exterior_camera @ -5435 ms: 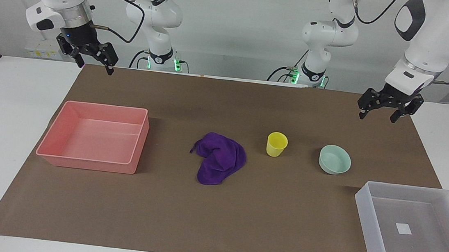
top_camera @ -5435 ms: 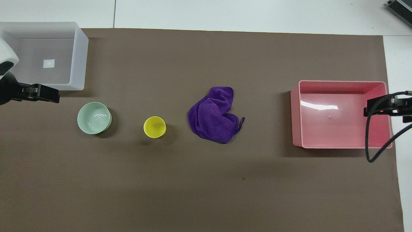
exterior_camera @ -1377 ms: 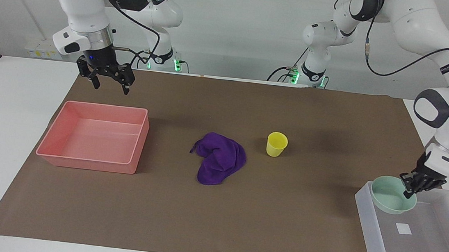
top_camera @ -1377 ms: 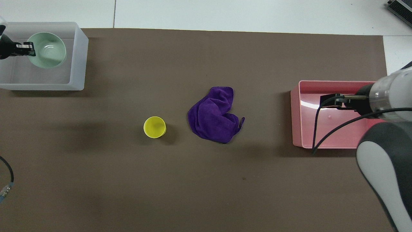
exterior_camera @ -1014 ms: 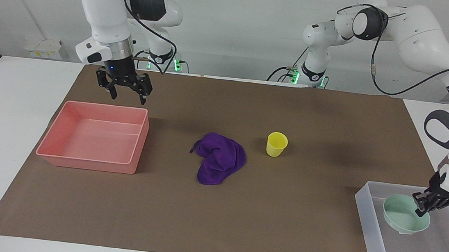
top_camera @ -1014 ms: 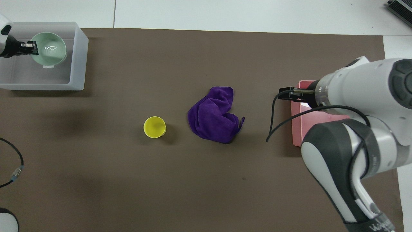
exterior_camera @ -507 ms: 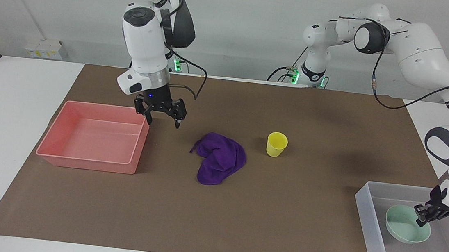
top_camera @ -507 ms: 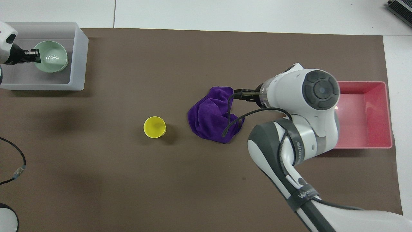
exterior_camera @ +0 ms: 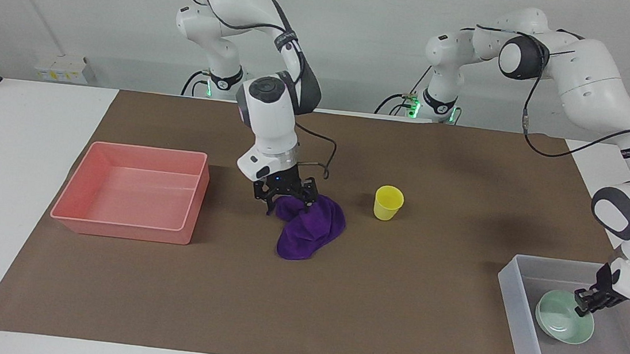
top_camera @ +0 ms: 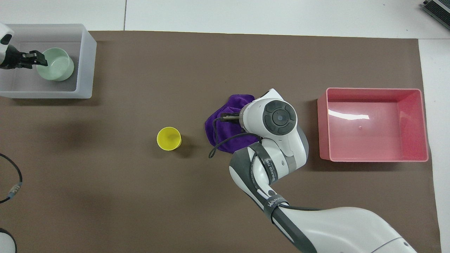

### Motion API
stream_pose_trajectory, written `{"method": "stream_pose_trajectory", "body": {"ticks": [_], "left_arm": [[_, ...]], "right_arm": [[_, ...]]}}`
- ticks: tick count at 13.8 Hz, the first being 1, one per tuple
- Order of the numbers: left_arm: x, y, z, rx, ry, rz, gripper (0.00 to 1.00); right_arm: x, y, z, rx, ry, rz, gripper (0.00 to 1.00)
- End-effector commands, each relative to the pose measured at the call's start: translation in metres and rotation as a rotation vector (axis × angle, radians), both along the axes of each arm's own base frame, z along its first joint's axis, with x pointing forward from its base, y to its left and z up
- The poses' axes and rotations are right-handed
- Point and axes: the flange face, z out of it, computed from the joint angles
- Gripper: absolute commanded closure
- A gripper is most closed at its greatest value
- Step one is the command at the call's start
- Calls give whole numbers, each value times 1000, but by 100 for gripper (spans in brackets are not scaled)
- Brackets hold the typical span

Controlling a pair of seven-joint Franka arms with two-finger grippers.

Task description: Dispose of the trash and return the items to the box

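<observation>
Facing view: the right end effector [exterior_camera: 287, 197] hangs directly over the purple cloth [exterior_camera: 310, 228], fingers spread, tips at its robot-side folds; the cloth's bulk trails away from the robots. The left end effector [exterior_camera: 589, 300], state unclear, is at the bowl [exterior_camera: 562, 325] in the box [exterior_camera: 525, 330].

Facing view: camera set high across the bench [exterior_camera: 3, 170], looking toward both arm bases and the wall at the top of frame; it takes in the whole brown mat [exterior_camera: 302, 314]. Wide, no close detail.

Overhead view: camera high above the robots' end, looking steeply down and forward; arms enter from the bottom edge. Same wide reach.

Landmark: pink bin [exterior_camera: 134, 191] [top_camera: 374, 124]. It sits at opposite sides in the two frames, a half turn apart. Both views share the mat, the bin, the translucent box [exterior_camera: 529, 348] [top_camera: 84, 70] at the other end from the bin.
</observation>
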Motion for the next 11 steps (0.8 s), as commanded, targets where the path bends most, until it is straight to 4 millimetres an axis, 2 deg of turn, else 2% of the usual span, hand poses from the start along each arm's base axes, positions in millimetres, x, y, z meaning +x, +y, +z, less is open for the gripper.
{"method": "stream_pose_trajectory", "body": {"ticks": [1, 2, 3, 4, 5, 6, 7, 8, 9, 10, 11], "left_arm": [[-25, -34, 52, 14, 16, -54, 0], [-35, -48, 63, 19, 12, -70, 0], [-46, -71, 74, 24, 11, -97, 0], [-57, -90, 83, 27, 16, -119, 0], [-70, -101, 90, 30, 20, -131, 0], [-79, -122, 97, 32, 20, -157, 0], [-82, -141, 100, 30, 29, -175, 0], [-86, -168, 103, 24, 34, -183, 0], [-90, -192, 97, 15, 49, -174, 0], [-94, -217, 92, 10, 53, -177, 0], [-102, -239, 87, 9, 55, -196, 0]], "right_arm": [[1, 4, -13, -5, -8, 10, 0], [2, 4, -14, -6, -9, 11, 0], [0, 5, -17, -15, -9, 19, 0], [-2, 2, -21, -29, 1, 26, 19], [-4, 2, -23, -32, 7, 26, 70], [-4, 1, -22, -32, 10, 20, 95], [-4, 1, -23, -34, 16, 13, 100], [-4, -1, -23, -42, 30, 11, 100], [-3, -1, -19, -48, 46, 3, 100], [-3, -4, -14, -57, 67, -11, 100], [-1, -10, 2, -62, 75, -21, 100]]}}
